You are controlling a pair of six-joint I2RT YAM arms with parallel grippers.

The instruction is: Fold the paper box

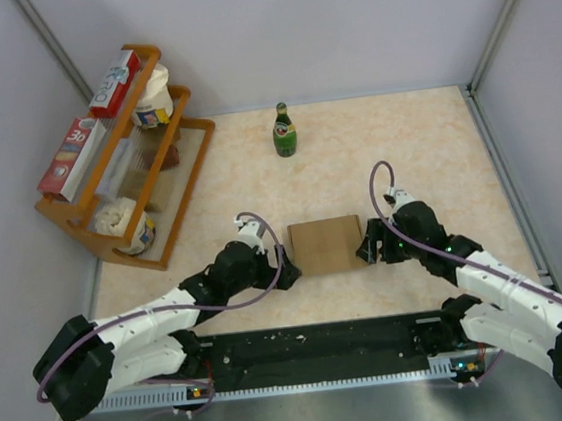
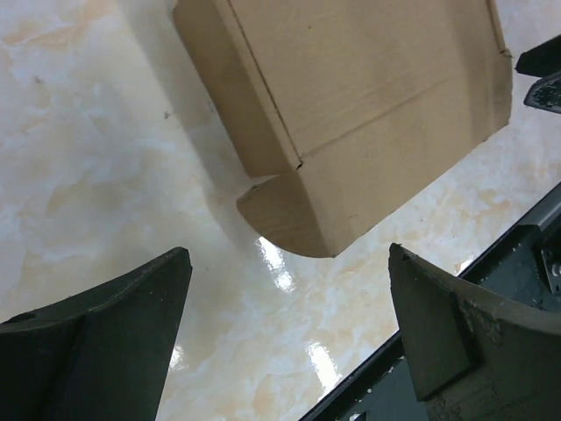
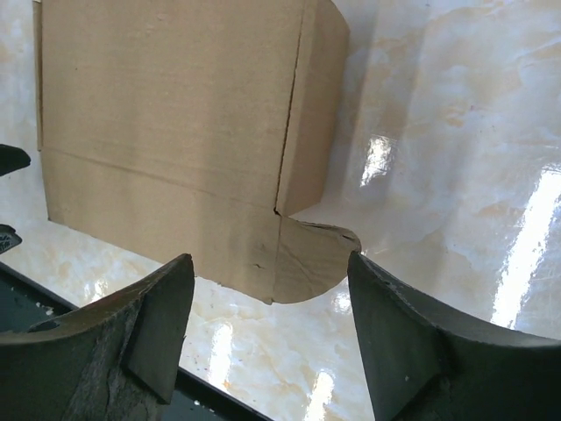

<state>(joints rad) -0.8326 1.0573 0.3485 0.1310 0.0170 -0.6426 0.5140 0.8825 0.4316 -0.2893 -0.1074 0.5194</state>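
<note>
The paper box (image 1: 326, 245) is a plain brown cardboard carton lying on the marble table between both arms. In the left wrist view the box (image 2: 351, 96) shows a side wall and a rounded corner flap at its near end. In the right wrist view the box (image 3: 175, 132) shows its other side wall and a rounded flap. My left gripper (image 1: 285, 270) is open and empty just left of the box, its fingers (image 2: 105, 342) apart from the cardboard. My right gripper (image 1: 369, 245) is open and empty just right of the box, its fingers (image 3: 403, 342) short of the flap.
A green glass bottle (image 1: 284, 131) stands at the back centre. A wooden rack (image 1: 120, 157) with red-and-white printed boxes and tubs stands at the back left. Grey walls enclose the table. The black base rail (image 1: 316, 348) runs along the near edge.
</note>
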